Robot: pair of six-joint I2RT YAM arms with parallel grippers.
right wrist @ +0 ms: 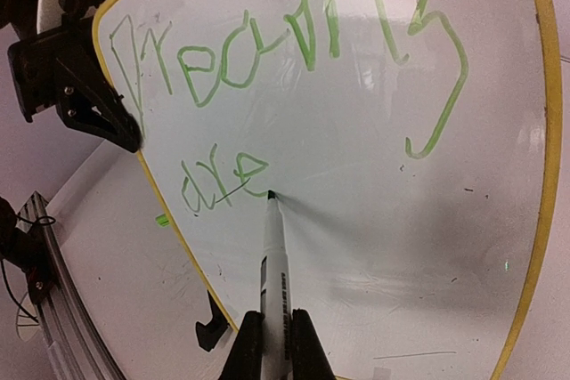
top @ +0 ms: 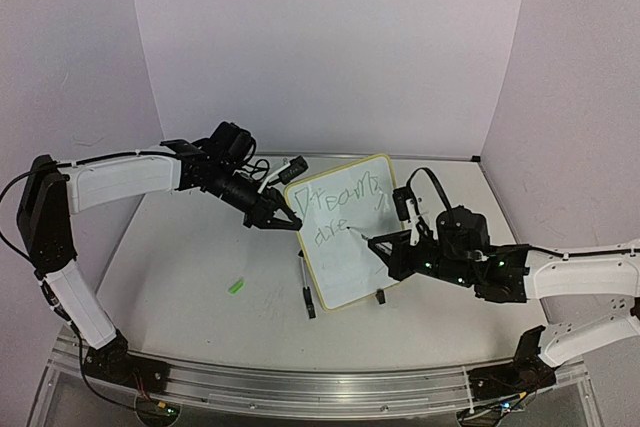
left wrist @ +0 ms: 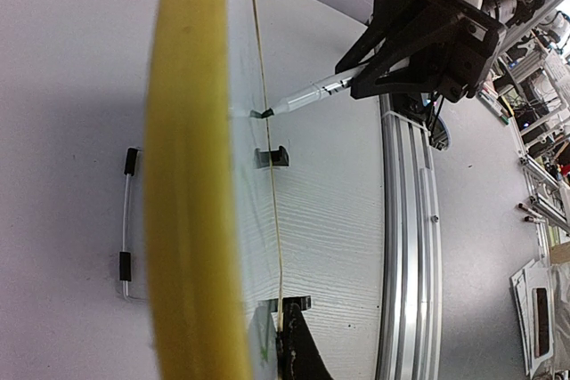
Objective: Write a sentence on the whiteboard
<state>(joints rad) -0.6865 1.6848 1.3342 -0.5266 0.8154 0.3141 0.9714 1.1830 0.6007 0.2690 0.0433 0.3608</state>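
The whiteboard (top: 350, 267) with its thin yellow frame stands tilted on two black clip feet at mid-table. Green scrawly words "Dreams" (right wrist: 285, 51) and, below, "are" (right wrist: 223, 180) are on it. My left gripper (top: 283, 217) is shut on the board's left edge, also seen in the right wrist view (right wrist: 116, 122). My right gripper (right wrist: 272, 331) is shut on a white marker (right wrist: 274, 260). The marker's tip touches the board just right of "are". In the left wrist view the board is edge-on, its yellow frame (left wrist: 187, 175) blurred, and the marker (left wrist: 303, 97) meets it.
A small green cap (top: 236, 286) lies on the table left of the board. A thin clear stick with black ends (top: 306, 297) lies by the board's left foot. An aluminium rail (top: 300, 382) runs along the near edge. Walls close in the back and sides.
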